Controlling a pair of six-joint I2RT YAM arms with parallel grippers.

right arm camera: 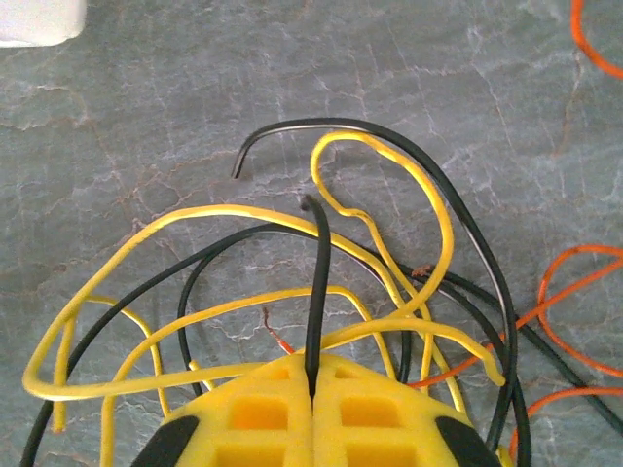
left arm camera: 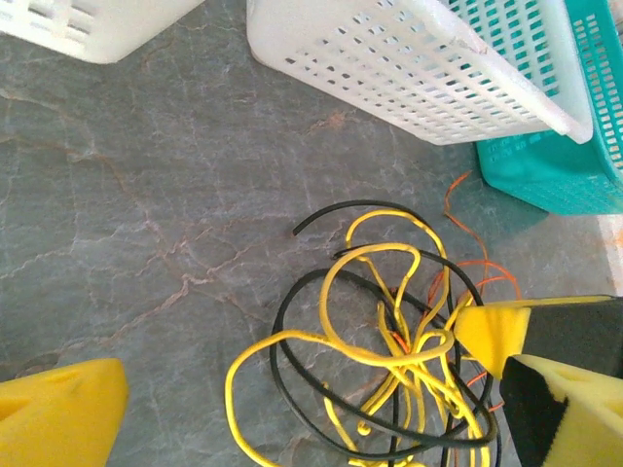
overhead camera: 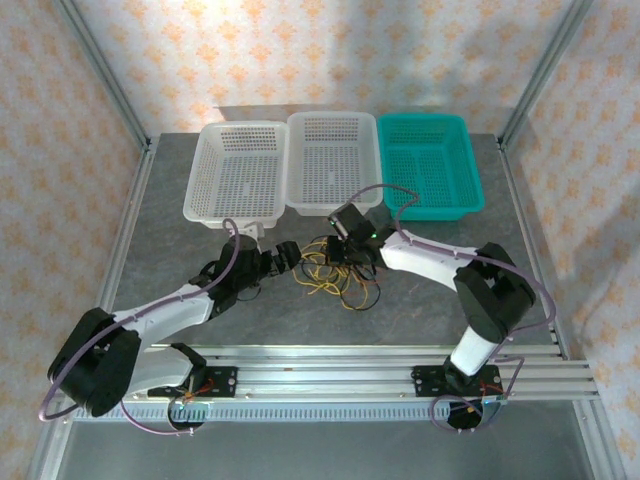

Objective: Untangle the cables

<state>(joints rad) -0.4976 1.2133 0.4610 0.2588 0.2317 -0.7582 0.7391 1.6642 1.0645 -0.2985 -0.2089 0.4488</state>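
**Cables point(overhead camera: 335, 272) tangled at the middle of the bench point(overhead camera: 200, 200), just in front of the middle white basket point(overhead camera: 333, 160).**
Thin, light, springy wires, glossy yellow, black and orange, loop over the grey marbled top. They should slide over each other yet snag at crossings, so free ends look like the best holds. The right end effector point(right arm camera: 313, 375) is pinched on a black cable point(right arm camera: 317, 282) near its tip; the left end effector point(overhead camera: 287, 254) gapes wide beside the tangle.
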